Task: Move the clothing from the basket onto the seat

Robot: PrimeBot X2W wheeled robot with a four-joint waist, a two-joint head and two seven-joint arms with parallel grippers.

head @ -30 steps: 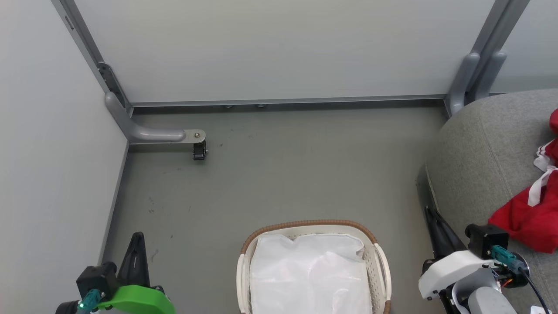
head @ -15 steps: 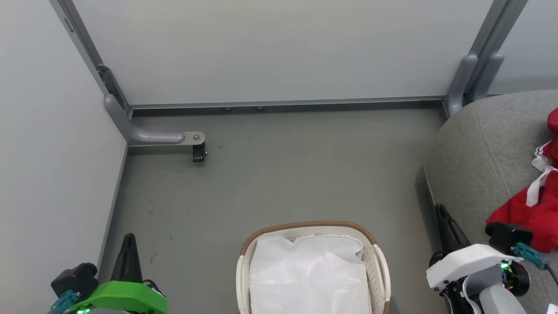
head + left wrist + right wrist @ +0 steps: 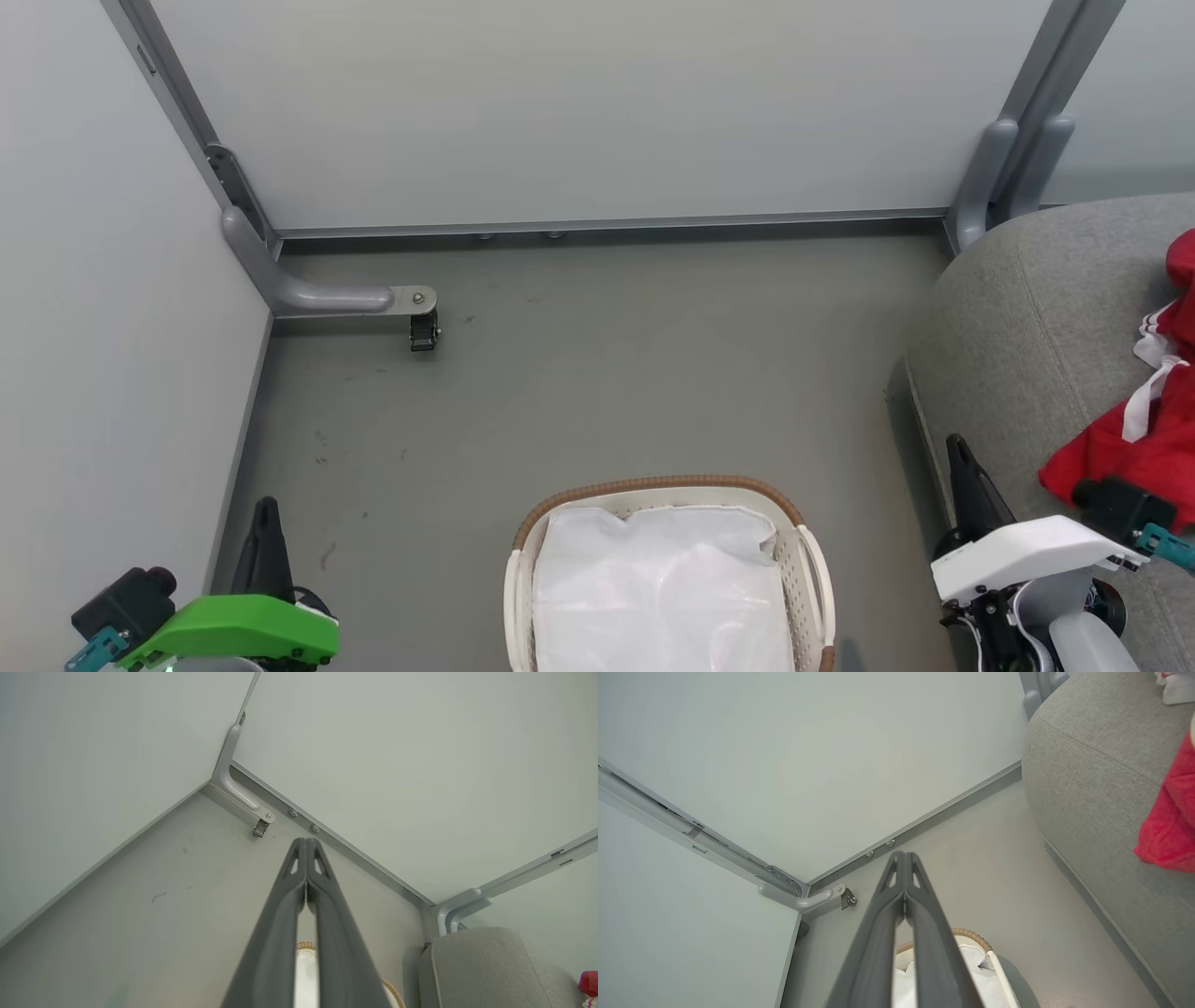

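The basket (image 3: 653, 484) stands on the floor (image 3: 607, 373) just in front of me, and all I can see inside it is the white liner (image 3: 653, 588); no red shows there. The clothing (image 3: 1134, 448) lies on the seat (image 3: 1018, 345), to the right of the basket and well apart from it. My left tool (image 3: 267, 511) hangs to the basket's left, fingers pressed together on nothing. My right tool (image 3: 956, 448) sits to the basket's right, beside the seat's edge, fingers likewise together and empty. I judge the carrying step unfinished (unless something hides under the liner, which I cannot tell). The next move, I think, calls for picking up the clothing from the seat, then carrying it to the basket.
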